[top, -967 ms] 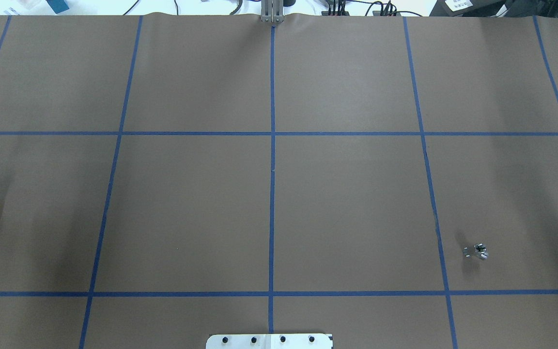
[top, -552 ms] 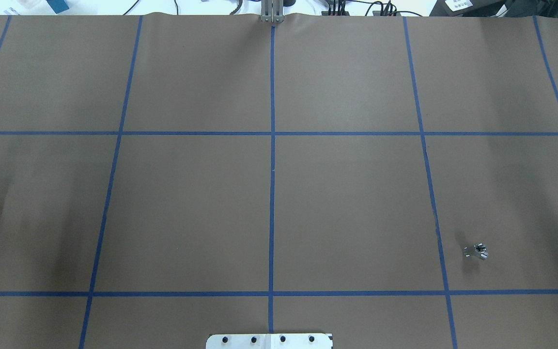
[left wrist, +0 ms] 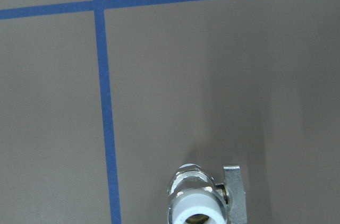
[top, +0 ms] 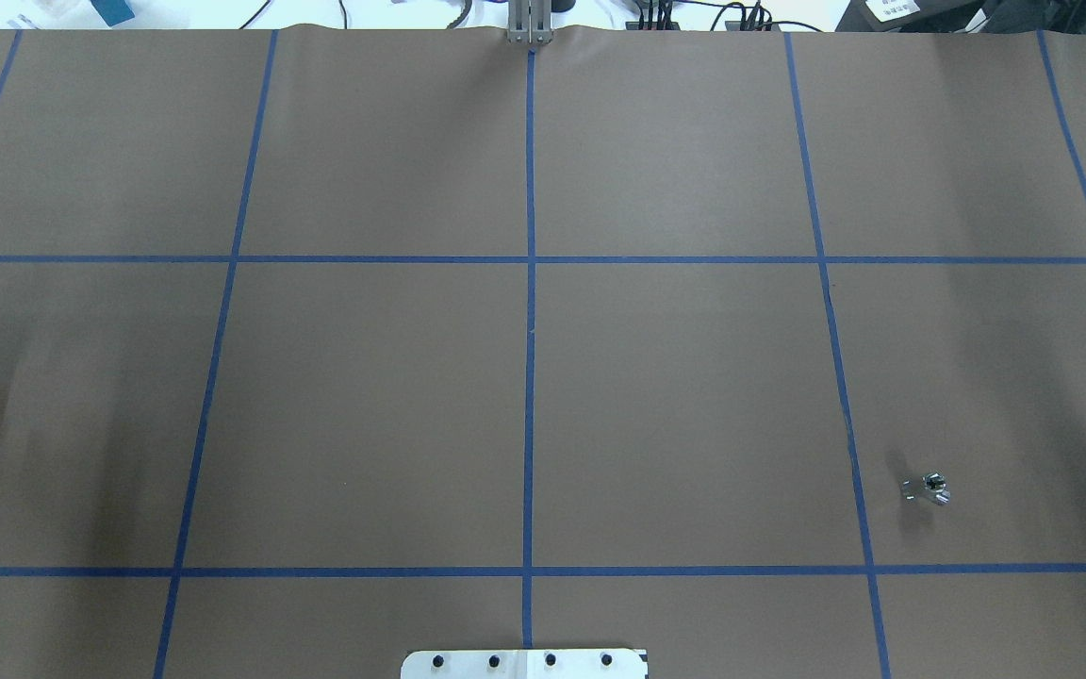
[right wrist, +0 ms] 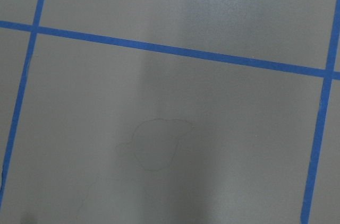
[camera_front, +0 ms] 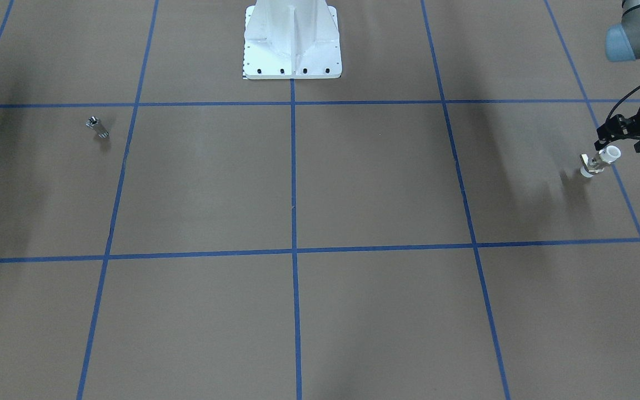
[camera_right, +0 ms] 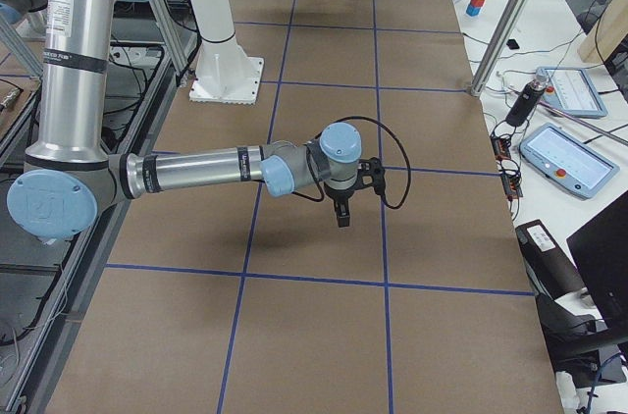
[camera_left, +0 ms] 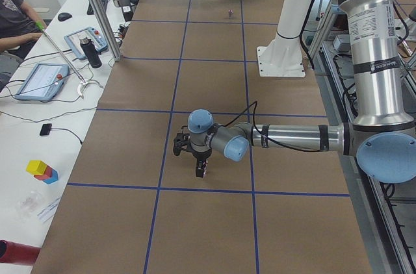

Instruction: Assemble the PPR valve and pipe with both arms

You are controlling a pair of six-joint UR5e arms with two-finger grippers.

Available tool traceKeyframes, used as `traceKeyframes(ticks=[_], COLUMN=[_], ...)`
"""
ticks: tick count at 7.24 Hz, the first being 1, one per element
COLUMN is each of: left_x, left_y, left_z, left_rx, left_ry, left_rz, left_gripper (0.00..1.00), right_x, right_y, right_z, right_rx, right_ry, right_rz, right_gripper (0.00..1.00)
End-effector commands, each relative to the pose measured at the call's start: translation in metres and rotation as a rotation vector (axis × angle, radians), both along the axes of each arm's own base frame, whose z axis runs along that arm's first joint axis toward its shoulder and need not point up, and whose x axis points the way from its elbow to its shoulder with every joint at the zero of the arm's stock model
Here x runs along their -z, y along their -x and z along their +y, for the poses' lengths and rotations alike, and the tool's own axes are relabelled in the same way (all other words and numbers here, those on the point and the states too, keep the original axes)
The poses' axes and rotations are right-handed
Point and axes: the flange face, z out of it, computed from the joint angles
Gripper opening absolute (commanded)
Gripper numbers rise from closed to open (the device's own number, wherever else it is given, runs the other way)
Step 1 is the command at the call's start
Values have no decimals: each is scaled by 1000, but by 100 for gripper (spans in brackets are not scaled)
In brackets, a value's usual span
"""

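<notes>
Brown paper covers the whole tabletop (top: 675, 396), marked into big squares by blue tape (top: 530, 283). The robot's white base plate (camera_front: 292, 55) sits at the top centre of the front view.

The valve (camera_front: 598, 161) stands tilted at the far right of that view, just left of a tape line, with one white end up and its small lever out to the side. From overhead it is half cut off by the left edge of the frame. The left hand (camera_left: 200, 171) hangs right over it, close to the upper white end. Its fingers are spread wide, but I cannot tell whether they touch the valve. The left wrist camera looks down onto the valve's open white end at the bottom of its frame.

The pipe (top: 927, 488) lies alone at the lower right of the overhead view, just right of a tape line and well apart from the valve. The right hand (camera_right: 340, 218) points down over the paper in the middle of the right side view, apart from the pipe. I cannot tell how its fingers are set.
</notes>
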Motion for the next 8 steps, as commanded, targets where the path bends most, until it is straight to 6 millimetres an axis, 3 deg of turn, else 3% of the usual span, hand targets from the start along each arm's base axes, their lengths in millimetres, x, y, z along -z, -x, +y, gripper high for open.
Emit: traceKeyframes(ticks=[1, 4, 5, 7, 8], left_x=[-2, -4, -4, -1, 2], left_y=[-3, -7, -8, -9, -10], left_z=[1, -1, -2, -4, -7], left_rx=[-6, -14, -14, -13, -13], left_ry=[3, 5, 5, -1, -5], left_rz=[-3, -3, -3, 0, 2], left_gripper=[95, 87, 81, 58, 56], right_x=[-1, -1, -1, -1, -1], right_y=[2, 2, 2, 2, 3], right_z=[0, 0, 0, 0, 0], right_rx=[2, 2, 2, 2, 3], right_ry=[-3, -4, -4, -2, -4], right_rz=[9, 9, 10, 10, 10], right_gripper=[99, 99, 99, 99, 99])
